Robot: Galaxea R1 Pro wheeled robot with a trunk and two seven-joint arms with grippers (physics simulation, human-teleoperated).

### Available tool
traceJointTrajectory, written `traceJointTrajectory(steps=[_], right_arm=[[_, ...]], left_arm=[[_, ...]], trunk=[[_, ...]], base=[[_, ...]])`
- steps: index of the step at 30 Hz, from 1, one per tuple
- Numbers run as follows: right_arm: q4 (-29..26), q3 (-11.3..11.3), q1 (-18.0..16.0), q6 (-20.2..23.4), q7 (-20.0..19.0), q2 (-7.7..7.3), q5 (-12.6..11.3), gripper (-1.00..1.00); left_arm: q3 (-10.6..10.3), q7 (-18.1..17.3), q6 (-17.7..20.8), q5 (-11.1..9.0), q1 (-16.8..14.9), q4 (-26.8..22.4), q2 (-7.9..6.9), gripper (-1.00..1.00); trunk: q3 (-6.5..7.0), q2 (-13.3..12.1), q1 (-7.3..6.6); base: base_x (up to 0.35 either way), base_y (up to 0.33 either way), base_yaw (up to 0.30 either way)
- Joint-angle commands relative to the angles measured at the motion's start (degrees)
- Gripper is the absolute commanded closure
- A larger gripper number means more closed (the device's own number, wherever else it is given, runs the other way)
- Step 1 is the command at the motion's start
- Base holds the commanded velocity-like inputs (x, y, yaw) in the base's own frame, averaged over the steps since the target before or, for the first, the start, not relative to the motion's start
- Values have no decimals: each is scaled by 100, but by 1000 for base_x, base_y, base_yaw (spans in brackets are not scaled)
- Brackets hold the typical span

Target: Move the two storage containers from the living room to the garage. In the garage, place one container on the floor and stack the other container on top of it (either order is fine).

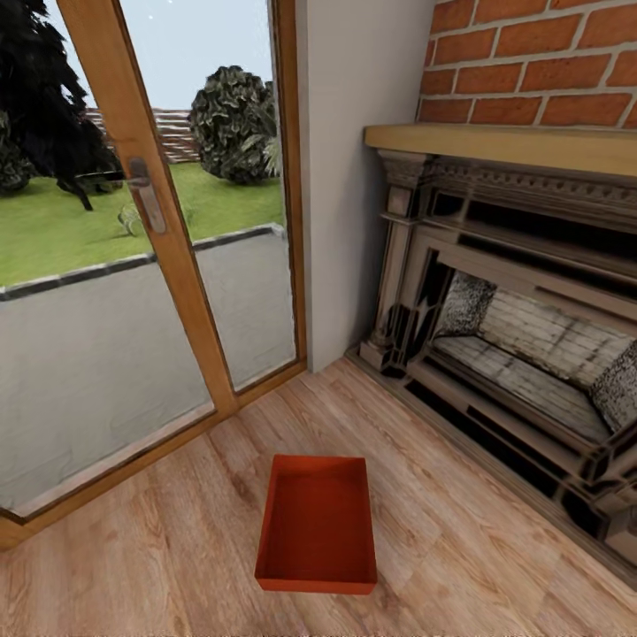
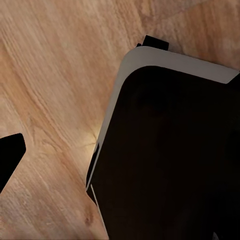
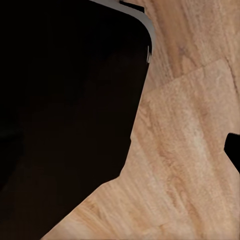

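Bin: one red-orange open-top bin is seen nearest the head camera, resting flat on the wood-plank floor, low in the middle of the view. Its inside looks empty, and its near wall is seen in full.
Bin's place: it lies between the glass door and the fireplace, touching neither.
Fireplace: the hearth opening is cut off at the picture's right edge; its dark inner parts are hard to make out. A pale mantel is seen above it, with red brick higher up, cut off at the top.
Door: a wooden frame with a metal handle is seen; grass and bushes are visible through the glass.
Left wrist view: a large dark body with a pale rim is seen over the plank floor; a dark shape is cut off at one edge, and what it is cannot be told.
Right wrist view: a large dark mass covers much of the plank floor; a small dark piece is cut off at the edge.
Jaws: whether either pair is wide or narrow cannot be told.
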State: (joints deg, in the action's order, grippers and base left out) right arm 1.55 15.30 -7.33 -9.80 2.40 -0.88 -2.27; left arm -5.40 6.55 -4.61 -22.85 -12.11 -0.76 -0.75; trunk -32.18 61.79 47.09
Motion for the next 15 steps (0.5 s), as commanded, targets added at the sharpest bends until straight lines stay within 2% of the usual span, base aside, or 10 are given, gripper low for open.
traceJointTrajectory(steps=[1,15], right_arm=[[15,48,-6,-34,15,5,-22,-100],[13,46,-6,-53,21,9,-10,-100]], left_arm=[[-49,14,-13,-44,-2,0,2,-100],[-49,13,-13,-44,-2,-1,0,-100]], trunk=[[-14,3,0],[-143,3,0]], base=[[0,0,0],[0,0,0]])
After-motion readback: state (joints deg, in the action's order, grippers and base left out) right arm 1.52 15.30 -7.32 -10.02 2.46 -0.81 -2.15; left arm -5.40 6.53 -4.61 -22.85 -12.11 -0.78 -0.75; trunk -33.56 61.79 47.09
